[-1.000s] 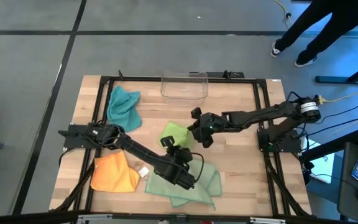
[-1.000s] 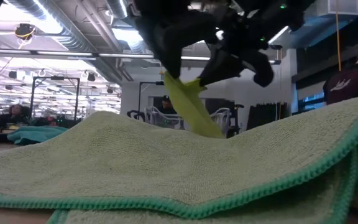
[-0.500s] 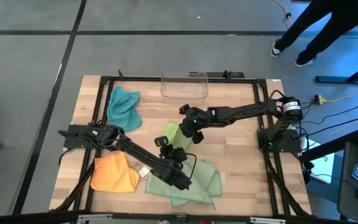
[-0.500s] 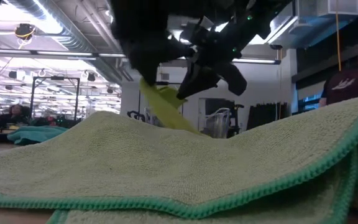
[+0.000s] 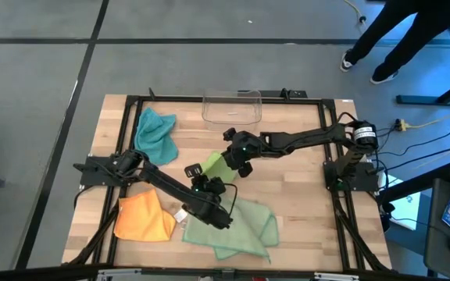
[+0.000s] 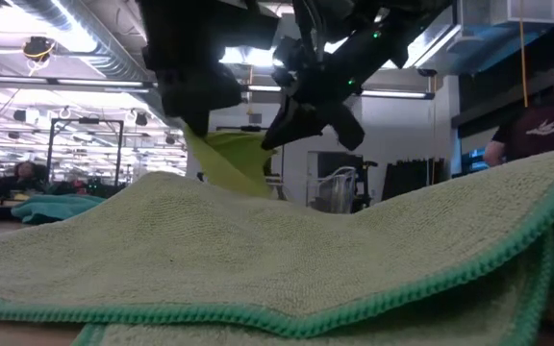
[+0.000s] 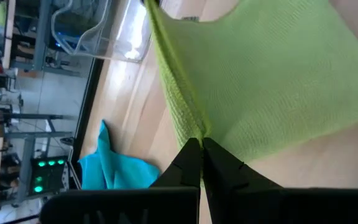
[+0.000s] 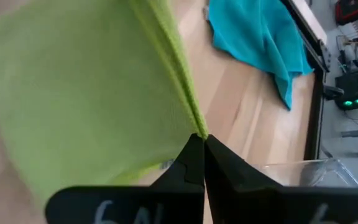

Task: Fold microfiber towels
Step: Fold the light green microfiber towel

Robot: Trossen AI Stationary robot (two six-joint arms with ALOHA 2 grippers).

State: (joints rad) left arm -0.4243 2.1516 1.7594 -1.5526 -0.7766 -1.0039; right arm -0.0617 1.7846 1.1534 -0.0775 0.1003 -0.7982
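Wooden table [image 5: 303,203], black-framed, on grey floor. Nearest: pale sage towel [image 5: 241,230], orange towel [image 5: 143,218] to its left. Mid-table: lime green towel [image 5: 213,166] lifted, pinched at opposite edges by left gripper [image 5: 196,173] and right gripper [image 5: 231,162], fingers clamped. Farther: teal towel [image 5: 155,133], clear bin [image 5: 231,108]. Beyond: person's legs [image 5: 389,39].

Clear plastic bin [image 5: 232,108] at the far edge of a wooden table [image 5: 299,195], black metal frame [image 5: 131,100] around the tabletop, a person's legs [image 5: 389,39] on the grey floor [image 5: 45,78] beyond, yellow cable [image 5: 428,122] alongside.
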